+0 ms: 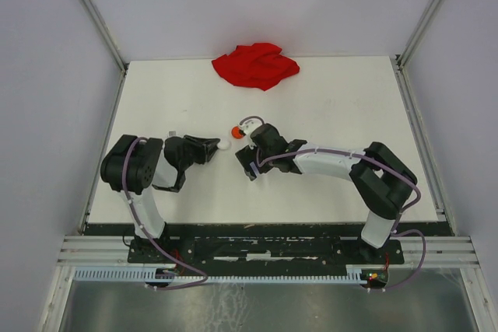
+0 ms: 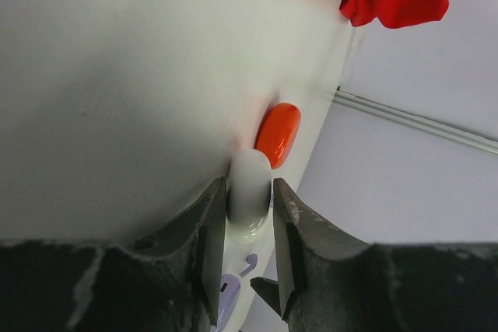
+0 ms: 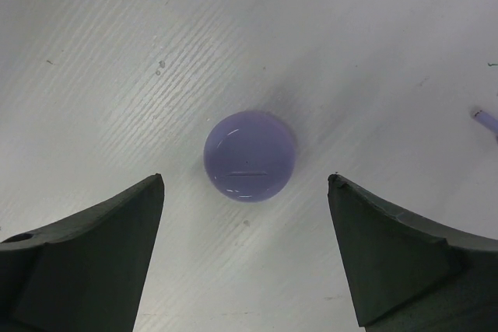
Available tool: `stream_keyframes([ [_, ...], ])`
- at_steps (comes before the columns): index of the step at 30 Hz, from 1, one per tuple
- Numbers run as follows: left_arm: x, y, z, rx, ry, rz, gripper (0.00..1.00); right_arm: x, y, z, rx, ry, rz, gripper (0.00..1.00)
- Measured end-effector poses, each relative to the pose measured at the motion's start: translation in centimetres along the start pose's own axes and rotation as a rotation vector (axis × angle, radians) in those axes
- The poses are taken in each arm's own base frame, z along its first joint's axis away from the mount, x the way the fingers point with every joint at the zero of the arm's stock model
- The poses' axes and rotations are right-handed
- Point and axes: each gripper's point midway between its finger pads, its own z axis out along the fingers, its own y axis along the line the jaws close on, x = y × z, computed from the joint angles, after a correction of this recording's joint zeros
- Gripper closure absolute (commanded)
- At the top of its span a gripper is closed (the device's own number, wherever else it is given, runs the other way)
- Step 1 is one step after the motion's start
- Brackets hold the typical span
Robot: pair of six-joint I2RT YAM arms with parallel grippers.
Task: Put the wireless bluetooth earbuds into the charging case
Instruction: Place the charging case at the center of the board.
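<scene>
Under the right gripper (image 3: 245,182), flat on the counter (image 3: 117,52), lies the lavender round case (image 3: 250,155). The gripper is spread wide, with one finger on each side of the case. Neither finger touches it. The case looks closed.

Off to the side, past one finger, a tiny lavender stem (image 3: 485,118) pokes in at the edge of the right wrist view. I think it is one of the earbuds. Most of it is cut off, so I cannot tell which way its long side points. It lies outside the gripper, not between the fingers. So the right gripper is lined up with the case and not with the earbud. To reach the earbud it would have to slide sideways first. I think the right arm is the nearer one to it.

The left gripper (image 2: 248,184) is pinching the white round case (image 2: 249,192), which lies flat between the two fingers. The red round case (image 2: 278,134) sits just beyond it. A red cloth (image 1: 255,65) lies at the far end of the counter, well apart from both arms. I cannot pick out any other earbuds for sure.
</scene>
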Motion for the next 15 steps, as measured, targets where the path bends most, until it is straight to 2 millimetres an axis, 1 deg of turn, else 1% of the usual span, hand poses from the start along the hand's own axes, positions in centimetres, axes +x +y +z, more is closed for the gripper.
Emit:
stream_keyframes([
  [6,-0.5,-0.3,-0.2,-0.036,-0.015,0.062,0.57,0.7,0.1,0.5,0.007,0.02,-0.006,0.08],
  [7,-0.5,-0.4,-0.2,-0.044,-0.019,0.077,0.55,0.9,0.0,0.7,0.01,0.025,-0.007,0.08],
  [15,-1.3,-1.2,-0.8,-0.098,-0.051,0.186,0.52,1.7,0.0,1.4,0.023,0.05,-0.013,0.11],
])
